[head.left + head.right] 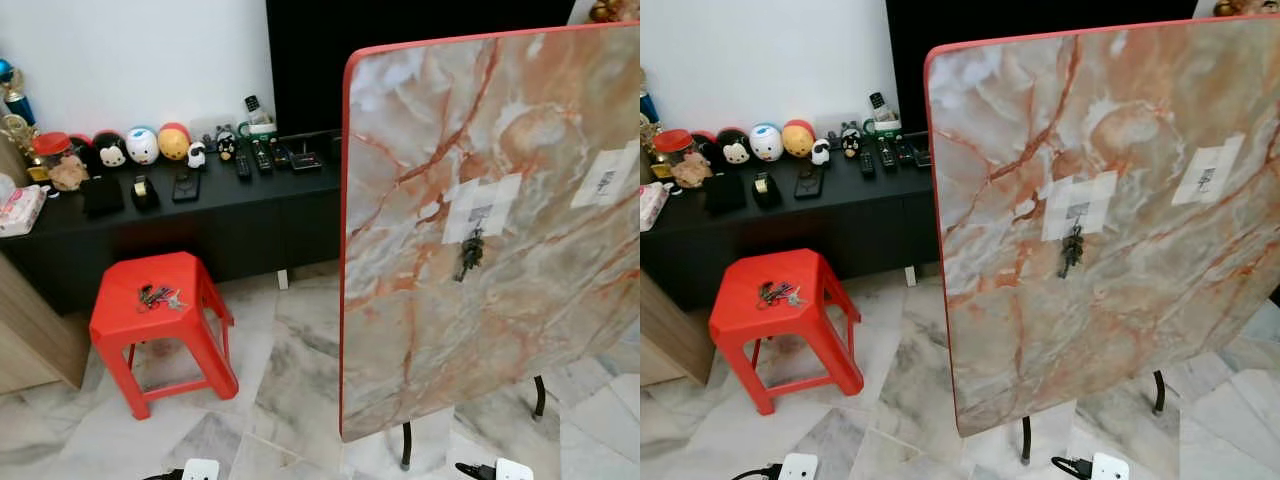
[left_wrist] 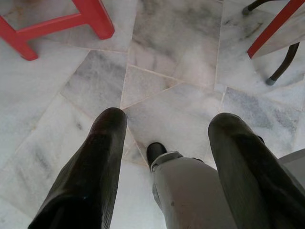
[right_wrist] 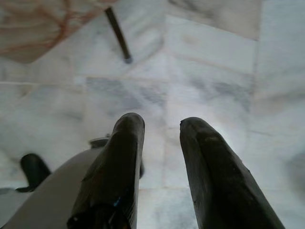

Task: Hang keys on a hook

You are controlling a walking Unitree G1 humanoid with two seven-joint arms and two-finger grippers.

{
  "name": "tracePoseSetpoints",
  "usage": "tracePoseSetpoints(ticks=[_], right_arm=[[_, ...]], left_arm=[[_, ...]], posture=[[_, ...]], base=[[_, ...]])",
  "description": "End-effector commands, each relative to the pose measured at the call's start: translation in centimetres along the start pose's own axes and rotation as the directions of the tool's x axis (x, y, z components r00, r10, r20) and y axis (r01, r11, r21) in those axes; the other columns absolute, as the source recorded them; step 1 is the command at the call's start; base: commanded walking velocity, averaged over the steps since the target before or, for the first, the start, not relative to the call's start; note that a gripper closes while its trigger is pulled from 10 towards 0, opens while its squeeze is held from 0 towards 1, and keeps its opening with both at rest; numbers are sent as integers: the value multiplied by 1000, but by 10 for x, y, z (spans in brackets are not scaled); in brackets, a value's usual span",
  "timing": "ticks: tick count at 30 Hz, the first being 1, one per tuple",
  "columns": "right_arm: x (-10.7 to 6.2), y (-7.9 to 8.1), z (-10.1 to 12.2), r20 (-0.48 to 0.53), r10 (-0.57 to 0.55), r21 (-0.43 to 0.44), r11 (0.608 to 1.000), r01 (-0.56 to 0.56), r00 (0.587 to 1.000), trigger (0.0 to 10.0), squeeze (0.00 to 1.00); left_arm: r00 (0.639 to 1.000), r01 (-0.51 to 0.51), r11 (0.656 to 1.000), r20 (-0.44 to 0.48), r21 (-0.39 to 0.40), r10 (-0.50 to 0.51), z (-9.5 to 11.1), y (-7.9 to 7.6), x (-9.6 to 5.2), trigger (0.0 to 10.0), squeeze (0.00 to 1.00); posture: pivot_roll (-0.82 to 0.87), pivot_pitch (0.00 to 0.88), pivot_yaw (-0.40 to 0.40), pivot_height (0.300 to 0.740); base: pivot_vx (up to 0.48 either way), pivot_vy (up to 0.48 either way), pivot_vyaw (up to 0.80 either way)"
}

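A red stool stands on a marble floor, and a small bunch of keys lies loose on its seat, within reach for picking up. To its right, a folding table with a marble-patterned top is tipped on its side, so its surface stands nearly upright like a wall. Two pale patches are stuck to it; the left hook already carries a dark bunch of keys, while the right hook looks free, probably the target. Both arms hang low: the left gripper and right gripper point at the floor, fingers apart and holding nothing. Behind the stool, a black worktop carries toys and remotes.
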State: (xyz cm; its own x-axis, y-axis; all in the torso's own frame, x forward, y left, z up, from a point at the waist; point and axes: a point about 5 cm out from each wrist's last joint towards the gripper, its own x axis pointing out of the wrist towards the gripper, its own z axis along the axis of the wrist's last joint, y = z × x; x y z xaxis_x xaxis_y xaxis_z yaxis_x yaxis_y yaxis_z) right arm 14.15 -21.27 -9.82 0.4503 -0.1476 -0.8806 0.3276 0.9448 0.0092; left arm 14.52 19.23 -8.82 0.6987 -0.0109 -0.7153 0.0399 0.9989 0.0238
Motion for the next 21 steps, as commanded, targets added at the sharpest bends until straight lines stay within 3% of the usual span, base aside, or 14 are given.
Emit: tracePoseSetpoints(ticks=[1, 4, 5, 7, 21], right_arm=[[1, -3, 11, 37, 9, 33, 999, -10, 999, 10000, 0], [1, 0, 11, 36, 10, 55, 998, -12, 999, 10000, 0], [1, 10, 7, 32, 20, 60, 998, -21, 999, 10000, 0], [1, 15, 5, 31, 25, 53, 998, -26, 999, 10000, 0], [0, 15, -2, 20, 8, 41, 999, -9, 1000, 10000, 0]], left_arm=[[1000, -7, 1000, -20, -15, 6, -4, 2, -1, 10000, 0], [1000, -5, 1000, -23, -9, 5, -3, 2, -1, 10000, 0], [1000, -6, 1000, -24, -9, 6, -3, 2, -1, 10000, 0], [1000, -7, 1000, -24, -9, 6, -3, 2, -1, 10000, 0], [999, -8, 1000, -42, -8, 8, -7, 2, -2, 10000, 0]], posture=[[-36, 0, 6, 740], [-32, 0, 8, 740], [-31, 0, 8, 740], [-31, 0, 8, 740], [-23, 0, 11, 740]], base=[[0, 281, 0], [0, 281, 0], [0, 304, 0], [0, 311, 0], [0, 378, 0]])
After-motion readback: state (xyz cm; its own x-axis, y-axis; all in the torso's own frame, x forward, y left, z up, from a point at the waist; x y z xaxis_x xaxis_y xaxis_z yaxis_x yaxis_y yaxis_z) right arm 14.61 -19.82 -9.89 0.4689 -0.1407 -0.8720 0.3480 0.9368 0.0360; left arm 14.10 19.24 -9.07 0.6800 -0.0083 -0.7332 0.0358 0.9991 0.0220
